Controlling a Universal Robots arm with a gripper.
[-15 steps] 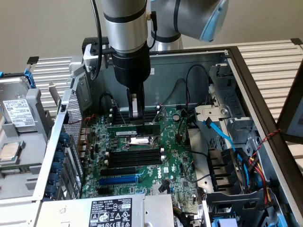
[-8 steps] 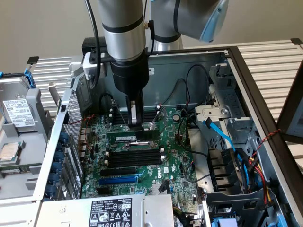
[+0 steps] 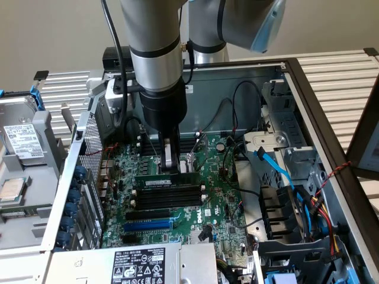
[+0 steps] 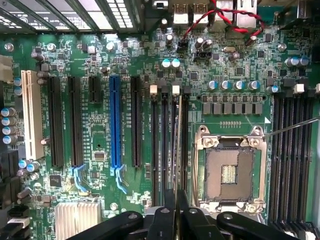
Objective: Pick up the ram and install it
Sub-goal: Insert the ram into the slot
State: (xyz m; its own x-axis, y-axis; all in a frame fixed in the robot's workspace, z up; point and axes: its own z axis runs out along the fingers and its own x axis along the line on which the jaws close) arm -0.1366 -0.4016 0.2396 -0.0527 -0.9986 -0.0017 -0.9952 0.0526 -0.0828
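Note:
The ram (image 3: 169, 181) is a long dark stick with a white label strip. It stands on edge, level, over the black memory slots (image 3: 169, 201) in the middle of the green motherboard. My gripper (image 3: 170, 167) comes straight down onto its top edge and is shut on it. In the wrist view the ram (image 4: 178, 150) shows edge-on as a thin line running away from my gripper (image 4: 176, 206). There it lines up with one of the slots with white end clips (image 4: 176, 90). Whether it sits in the slot or hangs just above it, I cannot tell.
A blue expansion slot (image 4: 115, 125) lies beside the memory slots, and the bare CPU socket (image 4: 230, 172) lies on their other side. Blue and black cables (image 3: 284, 177) crowd the case at the exterior view's right. A labelled power supply (image 3: 148, 263) fills the near edge.

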